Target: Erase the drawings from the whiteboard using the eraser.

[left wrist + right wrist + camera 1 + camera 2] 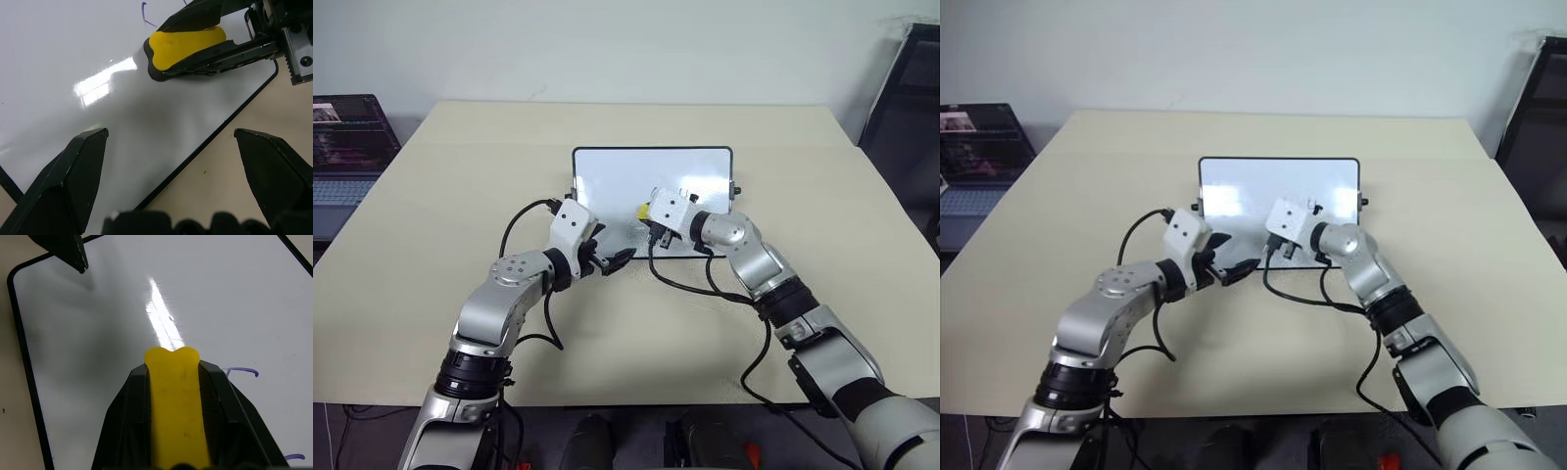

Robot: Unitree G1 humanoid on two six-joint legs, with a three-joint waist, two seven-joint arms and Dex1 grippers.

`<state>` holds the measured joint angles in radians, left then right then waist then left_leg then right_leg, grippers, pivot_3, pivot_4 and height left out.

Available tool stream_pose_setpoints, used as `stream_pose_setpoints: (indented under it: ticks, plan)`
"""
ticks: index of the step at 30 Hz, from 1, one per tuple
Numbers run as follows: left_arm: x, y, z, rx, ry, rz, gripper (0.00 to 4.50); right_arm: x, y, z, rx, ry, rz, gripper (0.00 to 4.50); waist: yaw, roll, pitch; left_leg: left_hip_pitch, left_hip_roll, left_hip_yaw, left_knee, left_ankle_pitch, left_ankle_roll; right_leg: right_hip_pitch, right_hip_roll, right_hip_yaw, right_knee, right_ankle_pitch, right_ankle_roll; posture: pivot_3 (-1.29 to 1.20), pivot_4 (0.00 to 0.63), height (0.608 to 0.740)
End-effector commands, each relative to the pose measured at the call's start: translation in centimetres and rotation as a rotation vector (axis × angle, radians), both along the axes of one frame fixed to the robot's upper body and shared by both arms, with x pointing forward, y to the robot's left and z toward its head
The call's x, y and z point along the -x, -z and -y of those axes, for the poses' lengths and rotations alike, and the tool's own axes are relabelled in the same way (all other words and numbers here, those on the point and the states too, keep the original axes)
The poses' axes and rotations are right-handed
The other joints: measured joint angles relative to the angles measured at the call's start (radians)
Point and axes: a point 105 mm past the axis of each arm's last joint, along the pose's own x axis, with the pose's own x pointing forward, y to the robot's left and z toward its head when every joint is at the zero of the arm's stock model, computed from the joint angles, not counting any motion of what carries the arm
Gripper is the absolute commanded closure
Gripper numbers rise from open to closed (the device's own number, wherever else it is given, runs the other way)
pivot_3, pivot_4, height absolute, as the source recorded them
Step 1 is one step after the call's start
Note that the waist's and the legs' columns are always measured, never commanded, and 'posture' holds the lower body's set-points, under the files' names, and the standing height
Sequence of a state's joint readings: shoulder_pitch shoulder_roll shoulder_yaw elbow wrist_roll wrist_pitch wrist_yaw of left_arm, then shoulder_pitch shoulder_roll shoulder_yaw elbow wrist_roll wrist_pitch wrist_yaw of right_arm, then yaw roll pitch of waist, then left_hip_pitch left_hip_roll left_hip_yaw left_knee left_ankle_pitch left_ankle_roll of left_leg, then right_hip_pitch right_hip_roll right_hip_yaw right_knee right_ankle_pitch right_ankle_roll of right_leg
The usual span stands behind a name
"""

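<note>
The whiteboard [646, 171] lies flat in the middle of the beige table, black-framed with small knobs at its sides. My right gripper [651, 225] is shut on the yellow eraser [175, 396], which hangs low over the board's near middle part. Its yellow end [186, 43] points toward the board's left half. Thin purple strokes of the drawings [242, 371] lie just beside the eraser, and another stroke [145, 12] lies behind it. My left gripper [607, 258] stands open over the board's near edge, left of the eraser, with nothing between its fingers [83, 161].
A dark laptop [347, 162] sits off the table's left side. A black frame [906, 98] stands beyond the right corner. Black cables [690, 284] trail from both wrists over the table in front of the board.
</note>
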<state>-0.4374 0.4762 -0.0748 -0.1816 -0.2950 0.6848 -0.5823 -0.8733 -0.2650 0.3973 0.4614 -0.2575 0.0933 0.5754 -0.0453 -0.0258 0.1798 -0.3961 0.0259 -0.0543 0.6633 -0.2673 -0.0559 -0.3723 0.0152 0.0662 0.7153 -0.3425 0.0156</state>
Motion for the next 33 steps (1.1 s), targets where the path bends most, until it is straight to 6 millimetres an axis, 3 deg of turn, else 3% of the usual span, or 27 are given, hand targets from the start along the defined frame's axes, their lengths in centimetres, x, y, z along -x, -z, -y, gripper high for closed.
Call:
stream_pose_setpoints:
  ticks: [1, 4, 9, 12, 16, 19, 27, 33]
  plan:
    - [0.2, -1.5, 0.3, 0.009, 0.023, 0.061, 0.0, -2.0, -1.3, 2.7, -0.017, 0.151, 0.085, 3.51, -0.001, 0.0, 0.0, 0.0, 0.0, 0.0, 0.0, 0.0, 0.0, 0.0, 0.0, 0.0, 0.0, 0.0, 0.0, 0.0, 0.15, 0.74]
    - [0.2, -1.5, 0.4, 0.008, 0.028, 0.06, 0.0, -2.9, -2.8, 3.6, -0.062, 0.21, 0.136, 3.51, 0.0, 0.0, 0.0, 0.0, 0.0, 0.0, 0.001, 0.001, 0.0, 0.0, 0.0, 0.0, 0.001, 0.001, 0.0, 0.0, 0.15, 0.74]
    - [0.3, -1.6, 0.4, 0.009, 0.029, 0.058, 0.0, -3.3, -3.2, 3.8, -0.075, 0.221, 0.136, 3.51, 0.001, 0.0, 0.0, 0.0, 0.0, 0.0, 0.001, 0.001, 0.001, 0.0, 0.0, 0.0, 0.0, 0.002, 0.0, 0.0, 0.15, 0.74]
    - [0.3, -1.6, 0.5, 0.011, 0.031, 0.058, 0.0, -3.0, -2.3, 3.4, -0.052, 0.194, 0.099, 3.51, 0.0, 0.0, 0.0, 0.0, 0.0, 0.0, 0.0, 0.001, 0.001, 0.0, 0.0, 0.0, 0.0, 0.002, 0.0, 0.0, 0.15, 0.74]
    - [0.5, -1.7, 0.5, 0.014, 0.031, 0.057, 0.0, -1.1, 0.8, 2.4, 0.053, 0.066, -0.025, 3.51, 0.001, 0.0, 0.0, 0.0, 0.0, 0.0, 0.0, 0.001, 0.001, 0.0, 0.0, 0.0, 0.0, 0.002, 0.0, 0.0, 0.15, 0.74]
    - [0.5, -1.8, 0.6, 0.014, 0.031, 0.057, 0.0, -0.5, 1.4, 2.3, 0.091, 0.039, -0.042, 3.51, -0.003, 0.0, 0.0, 0.0, 0.0, 0.0, 0.0, 0.001, 0.001, 0.0, 0.0, 0.0, -0.001, 0.002, 0.0, 0.0, 0.15, 0.74]
    - [0.4, -1.9, 0.7, 0.016, 0.033, 0.058, 0.0, -1.2, -0.5, 2.4, 0.067, 0.069, 0.041, 3.51, -0.009, 0.0, 0.0, 0.001, 0.0, 0.0, 0.0, 0.001, 0.001, 0.001, 0.0, 0.0, 0.0, 0.002, 0.0, 0.0, 0.15, 0.74]
    - [0.5, -2.1, 1.0, 0.026, 0.034, 0.058, 0.0, 0.3, -3.3, 1.7, -0.214, 0.059, -0.068, 3.51, -0.005, 0.0, 0.0, -0.002, 0.0, -0.001, 0.0, 0.001, 0.001, -0.001, 0.0, 0.0, 0.0, 0.002, 0.0, 0.0, 0.15, 0.74]
